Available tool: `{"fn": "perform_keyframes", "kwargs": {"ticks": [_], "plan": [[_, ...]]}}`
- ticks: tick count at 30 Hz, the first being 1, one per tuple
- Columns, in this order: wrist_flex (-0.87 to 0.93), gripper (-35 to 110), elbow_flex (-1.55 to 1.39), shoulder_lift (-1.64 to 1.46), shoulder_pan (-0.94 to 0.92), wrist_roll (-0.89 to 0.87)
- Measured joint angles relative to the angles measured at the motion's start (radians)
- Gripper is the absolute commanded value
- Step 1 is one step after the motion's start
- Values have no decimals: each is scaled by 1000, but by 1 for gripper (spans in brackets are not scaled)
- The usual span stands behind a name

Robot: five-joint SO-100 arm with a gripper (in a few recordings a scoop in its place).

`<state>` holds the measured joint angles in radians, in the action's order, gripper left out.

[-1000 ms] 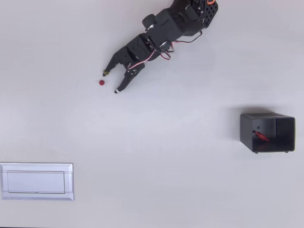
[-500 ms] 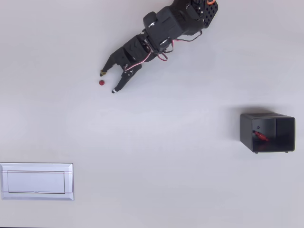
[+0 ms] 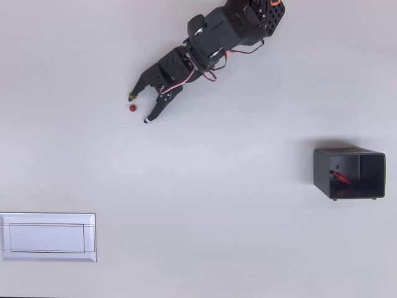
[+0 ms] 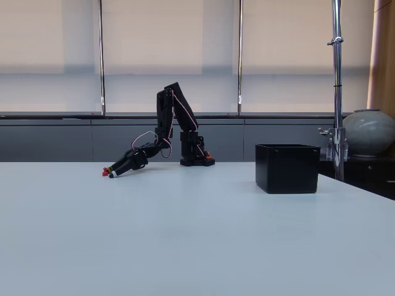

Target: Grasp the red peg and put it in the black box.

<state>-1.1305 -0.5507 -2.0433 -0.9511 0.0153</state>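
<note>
- Since a second ago the gripper has slid slightly left in the overhead view; its tips flank the peg, as they did before.
- Peg, box and panel have not moved.
- Fingers apart, one tip above the peg and one below-right of it; neither clearly touching it.
- Peg sits on the table, upper left in the overhead view, well apart from the box at far right.
- Count: two red pegs, one on the table, a second peg lying inside the box; one box; one white panel; one arm.
- Overhead view shows the box's inside with the second peg, and the panel.
- Fixed view shows the gripper low at the table, the peg a red speck at its tips, the box as a closed side wall, and a round jar behind.
</note>
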Motion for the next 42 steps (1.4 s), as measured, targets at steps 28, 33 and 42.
{"fn": "perform_keyframes", "kwargs": {"ticks": [28, 33, 42], "plan": [[34, 8, -67, -15, 2, -9], [34, 0, -67, -15, 2, -15], [34, 0, -67, -15, 2, -18]]}}
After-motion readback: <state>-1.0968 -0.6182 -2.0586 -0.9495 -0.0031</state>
